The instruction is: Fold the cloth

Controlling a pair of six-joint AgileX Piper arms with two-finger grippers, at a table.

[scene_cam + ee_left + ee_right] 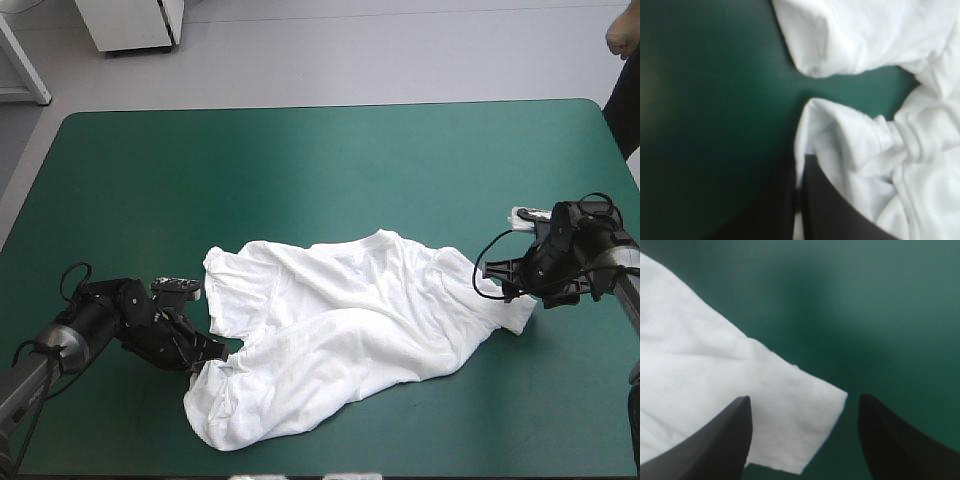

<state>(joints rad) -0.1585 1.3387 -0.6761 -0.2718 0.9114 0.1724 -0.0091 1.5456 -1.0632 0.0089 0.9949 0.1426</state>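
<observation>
— How many garments are there?
— One. A single white T-shirt (340, 330) lies rumpled and half spread on the teal-green cover (300, 170). It is in the near half of the table, about midway between the left and right edges.
— And the arms?
— Two, one at each end of the T-shirt. The left gripper (799, 165) is low at the T-shirt's left edge. Its two black fingers are pressed together, with a thin strip of white fabric pinched between them. Bunched folds lie just ahead of it.
— The other one?
— The right gripper (805, 397) is at the T-shirt's right end, and its two fingers stand wide apart. One hemmed corner of the T-shirt lies flat on the cover between them. I cannot tell whether either finger touches the fabric.
— Is any part lifted?
— In the high view the whole T-shirt rests on the cover, with creases running across its middle.
</observation>
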